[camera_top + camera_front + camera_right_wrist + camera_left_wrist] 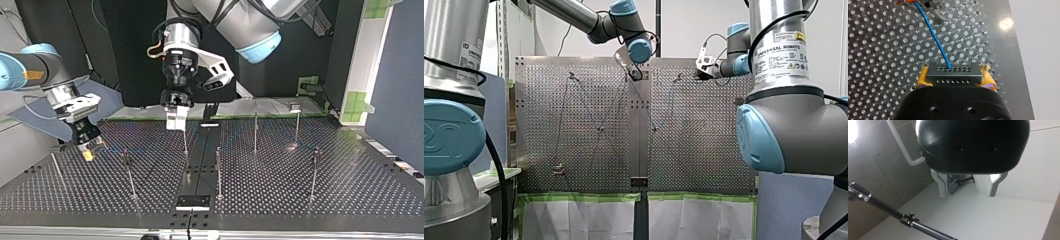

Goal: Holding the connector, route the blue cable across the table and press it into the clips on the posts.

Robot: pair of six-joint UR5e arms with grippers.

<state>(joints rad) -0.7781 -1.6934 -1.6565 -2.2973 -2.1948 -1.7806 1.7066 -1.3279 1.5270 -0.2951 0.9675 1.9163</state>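
The big metal table [350, 190], full of little holes, fills the lower half of the top view. My left arm [235, 20] reaches in from the upper middle of that view. My left gripper [176, 119] hangs above the table there. In the left wrist view its two metal fingers [941, 185] stand wide apart with nothing between them. My right gripper [89, 146] is low over the table at the middle left of the top view. Thin posts [218, 172] stand up across the middle of the table. The yellow pads [923, 77] of my right gripper squeeze the dark connector [953, 75] from both sides. The blue cable [934, 35] comes out of the connector and runs ahead of the gripper to a small metal piece [935, 10] on the table.
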